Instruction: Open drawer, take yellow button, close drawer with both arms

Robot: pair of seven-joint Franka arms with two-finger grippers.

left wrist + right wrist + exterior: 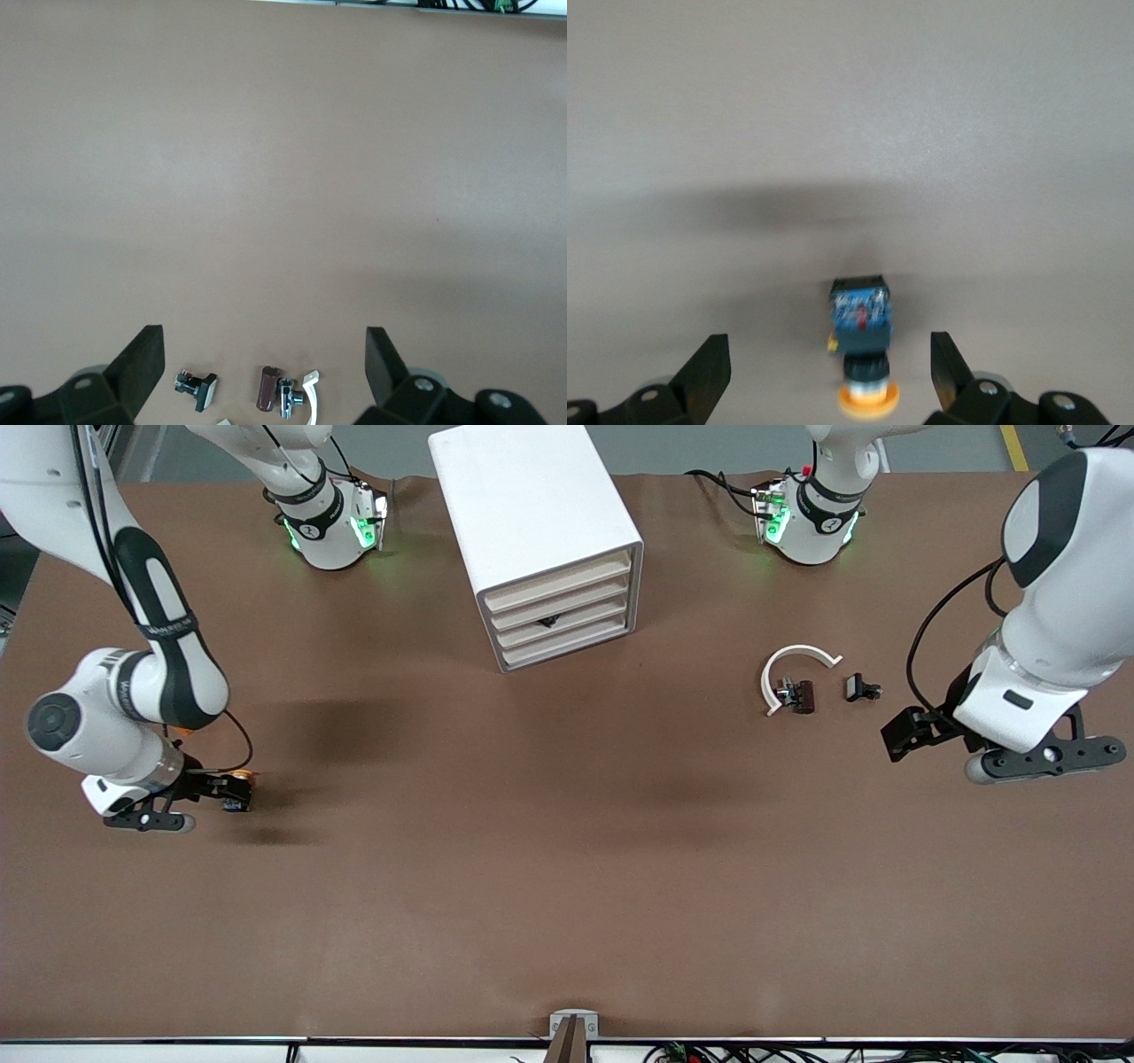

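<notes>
Right pincer (828,372) spread apart, low over the button (862,335), which lies on the counter (532,850) toward the right arm's end. Left pincer (264,363) also apart, moving high up near small parts. Cabinet (540,540) drawers shut.

The setting is a robotics laboratory test cell. 2 white industrial arms (133,682) (1054,602) are mounted on bases with green status lights along a wide worktop (567,868) covered in a brown mat. Loose cables (709,1052) run along the worktop edge nearest the front camera. A white 4-drawer cabinet (540,531) and small hardware parts (797,691) sit on the mat.
</notes>
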